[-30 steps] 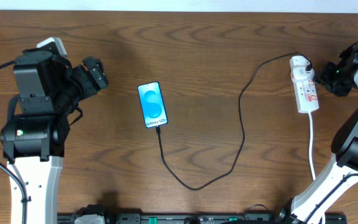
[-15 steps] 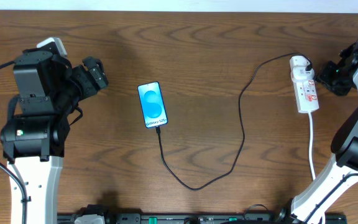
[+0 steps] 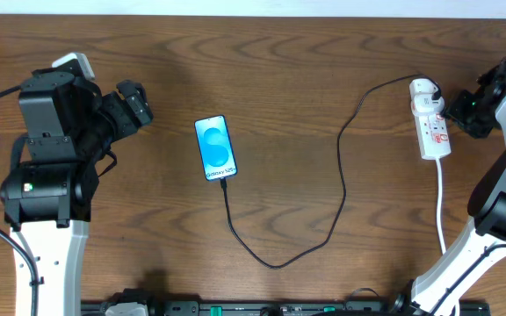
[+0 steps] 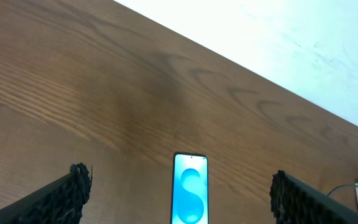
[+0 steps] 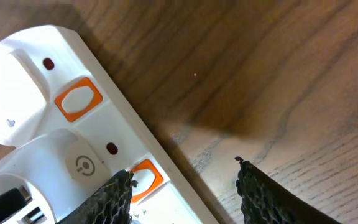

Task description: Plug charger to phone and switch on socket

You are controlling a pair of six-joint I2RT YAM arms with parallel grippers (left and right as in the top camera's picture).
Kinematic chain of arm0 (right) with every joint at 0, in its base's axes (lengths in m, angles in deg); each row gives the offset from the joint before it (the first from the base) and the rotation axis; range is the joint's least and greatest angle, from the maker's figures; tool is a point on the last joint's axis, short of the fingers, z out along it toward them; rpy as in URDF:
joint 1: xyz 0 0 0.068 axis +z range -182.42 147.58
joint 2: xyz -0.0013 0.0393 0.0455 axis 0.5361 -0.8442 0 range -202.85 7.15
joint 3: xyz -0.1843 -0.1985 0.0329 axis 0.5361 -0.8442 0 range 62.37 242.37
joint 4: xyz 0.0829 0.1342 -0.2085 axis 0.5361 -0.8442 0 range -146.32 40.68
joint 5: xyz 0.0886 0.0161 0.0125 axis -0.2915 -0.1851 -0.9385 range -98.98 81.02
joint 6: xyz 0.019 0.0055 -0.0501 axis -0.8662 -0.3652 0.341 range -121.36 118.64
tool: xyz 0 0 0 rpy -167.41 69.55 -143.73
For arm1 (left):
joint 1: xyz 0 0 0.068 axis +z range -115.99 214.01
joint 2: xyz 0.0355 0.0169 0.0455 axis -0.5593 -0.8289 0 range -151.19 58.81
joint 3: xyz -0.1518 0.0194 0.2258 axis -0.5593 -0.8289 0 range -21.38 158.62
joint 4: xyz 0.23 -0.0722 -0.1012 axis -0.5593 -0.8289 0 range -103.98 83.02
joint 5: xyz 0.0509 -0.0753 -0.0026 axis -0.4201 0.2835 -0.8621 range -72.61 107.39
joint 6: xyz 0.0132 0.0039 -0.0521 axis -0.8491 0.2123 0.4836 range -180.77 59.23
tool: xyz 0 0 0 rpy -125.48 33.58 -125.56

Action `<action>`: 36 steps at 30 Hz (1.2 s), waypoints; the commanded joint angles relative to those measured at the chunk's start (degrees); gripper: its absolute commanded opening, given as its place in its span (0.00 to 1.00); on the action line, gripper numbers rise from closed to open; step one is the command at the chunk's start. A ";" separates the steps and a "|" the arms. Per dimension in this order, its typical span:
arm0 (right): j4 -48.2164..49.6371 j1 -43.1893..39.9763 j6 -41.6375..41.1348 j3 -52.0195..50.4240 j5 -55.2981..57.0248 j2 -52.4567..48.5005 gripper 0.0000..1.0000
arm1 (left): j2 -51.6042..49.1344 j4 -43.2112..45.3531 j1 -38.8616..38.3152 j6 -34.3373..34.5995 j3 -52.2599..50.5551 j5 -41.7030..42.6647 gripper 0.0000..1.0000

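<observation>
Only my right gripper [image 5: 183,170] has moved, a tiny bit closer to the socket [image 3: 430,127]. It is open. One finger [image 5: 114,199] is over an orange switch [image 5: 146,176], and the other is over the table [image 5: 278,62]. The socket lies just under it. My left gripper [image 3: 135,104] is open too. The phone [image 3: 215,147] lies in front of it, well apart. The charger [image 3: 341,175] runs from the phone's near end to the socket's top.
</observation>
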 commanded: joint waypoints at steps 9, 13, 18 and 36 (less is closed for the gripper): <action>3.23 0.52 -1.27 -4.33 0.17 1.70 0.53 | -0.11 -0.11 0.28 -0.17 -0.11 -1.18 0.93; 3.17 0.57 -1.27 -4.39 -0.98 1.70 0.53 | -0.11 -0.11 0.28 -0.17 -0.11 -1.18 0.94; 2.64 0.70 -1.29 -4.39 -2.93 1.70 0.53 | -0.11 -0.11 0.28 -0.17 -0.11 -1.18 0.93; 2.03 3.19 -1.29 -4.90 -2.80 1.70 0.52 | -0.11 -0.11 0.28 -0.17 -0.11 -1.18 0.93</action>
